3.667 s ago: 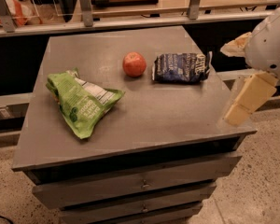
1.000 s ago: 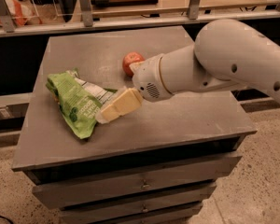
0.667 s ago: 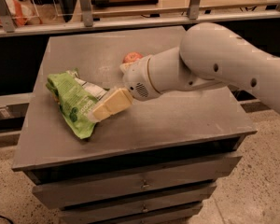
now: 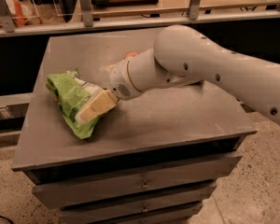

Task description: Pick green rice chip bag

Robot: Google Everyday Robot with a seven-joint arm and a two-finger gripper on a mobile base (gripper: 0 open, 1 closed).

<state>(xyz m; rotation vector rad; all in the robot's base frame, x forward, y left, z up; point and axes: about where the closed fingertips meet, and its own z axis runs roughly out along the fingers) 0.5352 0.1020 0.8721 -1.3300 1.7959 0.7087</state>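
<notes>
The green rice chip bag (image 4: pixel 67 99) lies crinkled on the left part of the grey cabinet top (image 4: pixel 177 120). It is bright lime green with a white label panel showing beside the gripper. My gripper (image 4: pixel 94 106), with pale yellow fingers, rests over the bag's right side, reaching in from the right on the white arm (image 4: pixel 200 64). The gripper covers part of the bag's label.
A small piece of the red-orange apple (image 4: pixel 131 55) shows behind the arm. The dark blue snack bag is hidden by the arm. Drawers (image 4: pixel 140 185) sit below the top. A rail and shelf (image 4: pixel 130 20) run along the back.
The arm has swung in from the right across the top and moved left onto the green bag. It now hides the blue bag and most of the apple.
</notes>
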